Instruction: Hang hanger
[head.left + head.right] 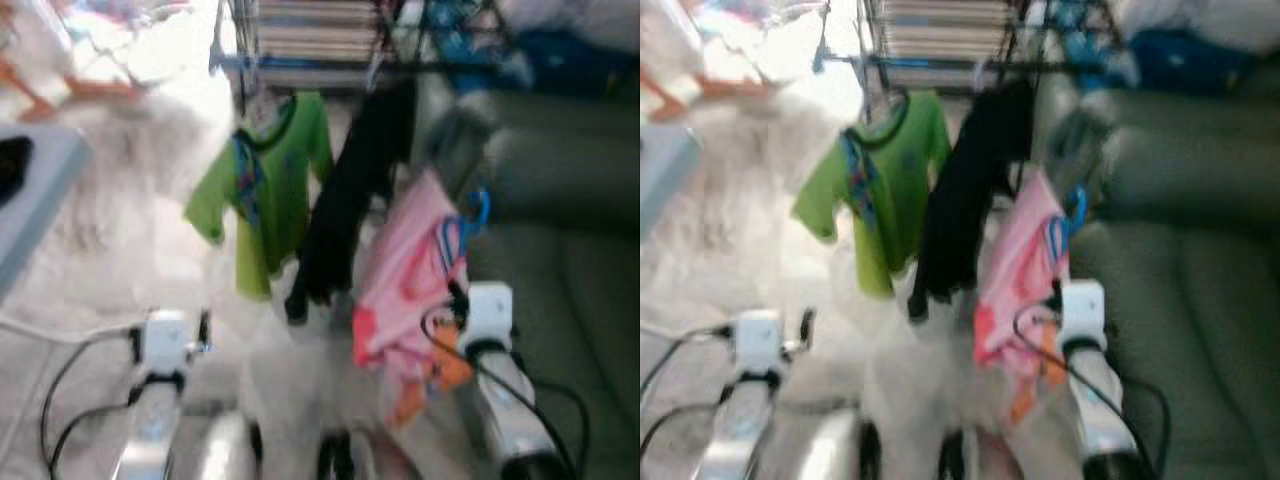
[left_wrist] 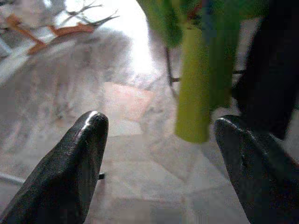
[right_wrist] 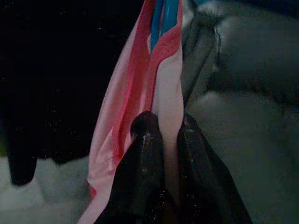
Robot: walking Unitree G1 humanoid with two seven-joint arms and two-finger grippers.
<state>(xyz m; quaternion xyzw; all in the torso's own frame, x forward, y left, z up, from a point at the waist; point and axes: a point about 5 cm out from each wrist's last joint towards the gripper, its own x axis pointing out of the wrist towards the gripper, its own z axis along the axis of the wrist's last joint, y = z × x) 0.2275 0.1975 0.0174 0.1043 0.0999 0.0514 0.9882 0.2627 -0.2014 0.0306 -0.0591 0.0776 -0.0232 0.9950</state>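
while right hand [image 3: 164,128] pinches soft pink garment [image 1: 405,275] — blurred

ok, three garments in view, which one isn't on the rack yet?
The pink garment, on a blue hanger, clamped in the right gripper beside the sofa. The green shirt and black garment hang from the rack.

I'm in a home living room: green sofa [image 1: 560,230] on my right, clothes rack [image 1: 310,60] ahead holding a green shirt [image 1: 265,185] and black garment [image 1: 345,200], tiled floor [image 2: 140,154].
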